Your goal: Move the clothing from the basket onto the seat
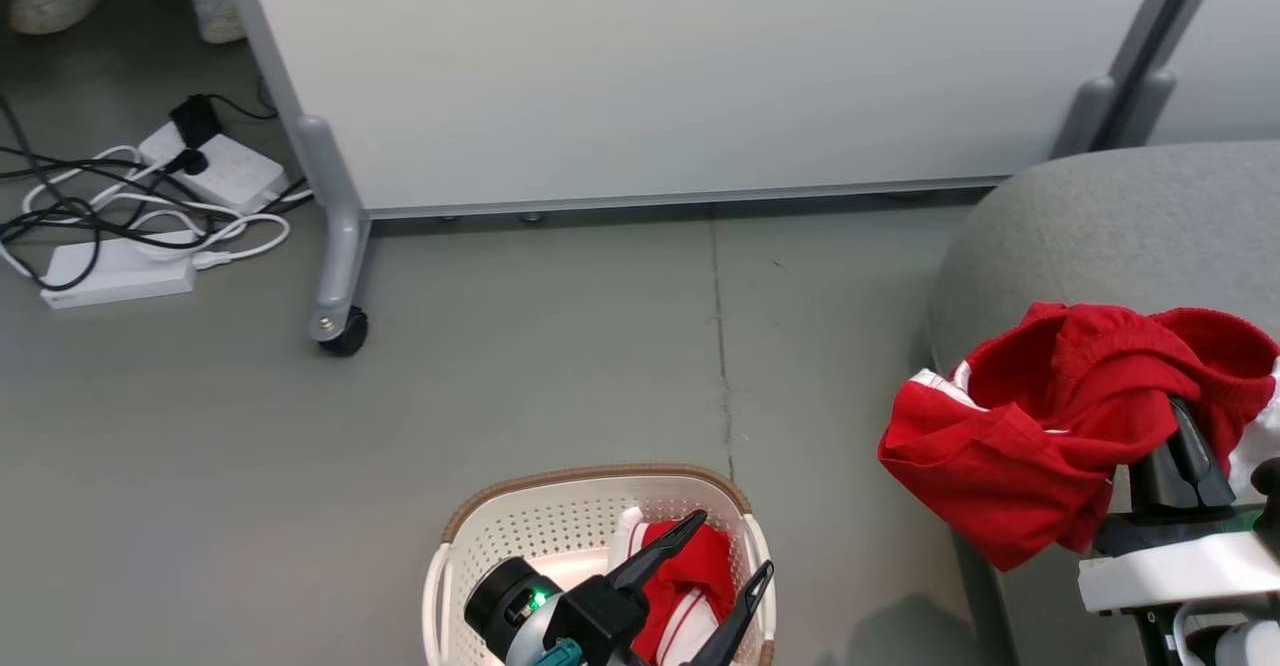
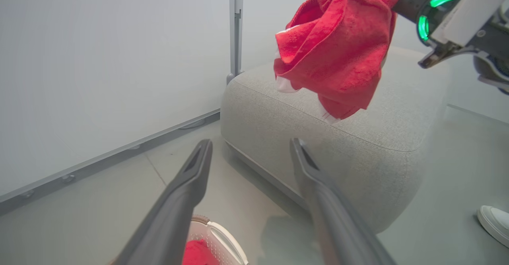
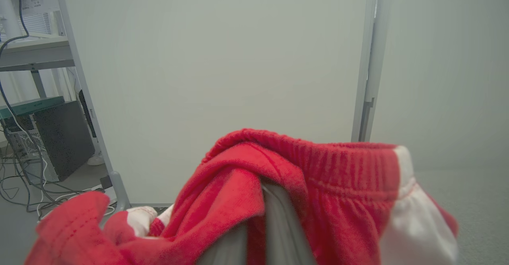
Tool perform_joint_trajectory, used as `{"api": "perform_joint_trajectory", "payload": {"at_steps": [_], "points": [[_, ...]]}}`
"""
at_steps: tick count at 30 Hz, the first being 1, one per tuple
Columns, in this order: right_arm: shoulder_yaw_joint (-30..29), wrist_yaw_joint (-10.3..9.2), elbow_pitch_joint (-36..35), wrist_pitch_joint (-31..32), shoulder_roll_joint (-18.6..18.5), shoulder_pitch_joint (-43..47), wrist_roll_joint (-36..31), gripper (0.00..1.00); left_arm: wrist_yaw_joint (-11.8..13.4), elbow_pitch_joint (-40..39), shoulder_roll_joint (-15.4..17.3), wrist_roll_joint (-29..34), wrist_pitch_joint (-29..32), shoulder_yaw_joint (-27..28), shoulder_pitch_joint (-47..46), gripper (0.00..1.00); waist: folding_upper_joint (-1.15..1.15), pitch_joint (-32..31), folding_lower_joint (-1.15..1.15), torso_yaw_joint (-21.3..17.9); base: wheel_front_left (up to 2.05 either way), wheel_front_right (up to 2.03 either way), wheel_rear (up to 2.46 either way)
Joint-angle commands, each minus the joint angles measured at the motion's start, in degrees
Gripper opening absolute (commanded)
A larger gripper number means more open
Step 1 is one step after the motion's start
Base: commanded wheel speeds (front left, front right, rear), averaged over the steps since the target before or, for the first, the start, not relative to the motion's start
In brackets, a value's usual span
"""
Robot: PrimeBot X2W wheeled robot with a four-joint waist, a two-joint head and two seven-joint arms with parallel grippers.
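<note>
Grey floor lies before you, with the white basket (image 1: 470, 546) low in the middle and a red and white garment (image 1: 690, 571) lying inside it. Your left gripper (image 1: 734, 543) hangs just above the basket, its arm reaching up from below and its two fingers spread wide with nothing between them. Your right gripper (image 1: 1185, 436) is held up over the front edge of the grey seat (image 1: 1100, 216), fingers pinched together on red shorts (image 1: 1040, 416) that hang in a bunch over the cushion.
</note>
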Motion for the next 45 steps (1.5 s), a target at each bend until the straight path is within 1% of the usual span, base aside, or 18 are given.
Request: {"api": "perform_joint_trajectory", "payload": {"at_steps": [1, 8, 11, 16, 27, 35, 45], "points": [[-0.22, 0.02, -0.16, -0.03, -0.57, -0.53, 0.04, 0.00, 0.31, -0.27, 0.21, -0.38, 0.03, 0.05, -0.63, 1.00, 0.00, 0.63, 0.00, -1.51, 0.00, 0.00, 0.00], [-0.85, 0.02, 0.21, -0.03, -1.13, -1.25, 0.31, 0.00, 0.21, -0.10, 0.23, -0.36, 0.03, -1.03, -1.84, 1.00, 0.00, 2.27, 0.00, -7.43, 0.00, 0.00, 0.00], [-0.38, 0.02, 0.31, -0.03, -1.27, -1.84, 0.35, 0.00, 0.15, 0.12, 0.22, -0.10, 0.02, -0.84, -2.48, 1.00, 0.00, 2.84, 0.00, -10.61, 0.00, 0.00, 0.00], [-1.50, 0.02, 0.52, -0.04, -1.13, -1.99, 0.83, 0.00, 0.02, -0.15, 0.22, -0.42, 0.03, -1.13, -3.00, 1.00, 0.00, 3.56, 0.00, -15.25, 0.00, 0.00, 0.00], [-2.23, 0.02, 1.19, -0.04, -0.19, -1.19, 0.82, 0.00, 0.41, -0.48, 0.22, -0.56, 0.03, -1.29, -3.69, 1.00, 0.00, 3.88, 0.00, -23.06, 0.00, 0.00, 0.00], [-2.72, 0.02, 1.26, -0.03, 0.48, -1.62, 0.95, 0.00, 0.58, -0.82, 0.22, -0.55, 0.02, -0.89, -4.49, 1.00, 0.00, 4.45, 0.00, -25.88, 0.00, 0.00, 0.00], [-3.66, 0.02, 1.10, -0.03, 0.99, -1.60, 0.55, 0.00, 0.17, -0.70, 0.23, -0.25, 0.02, -1.15, -5.03, 1.00, 0.00, 4.73, 0.00, -25.87, 0.00, 0.00, 0.00]]}}
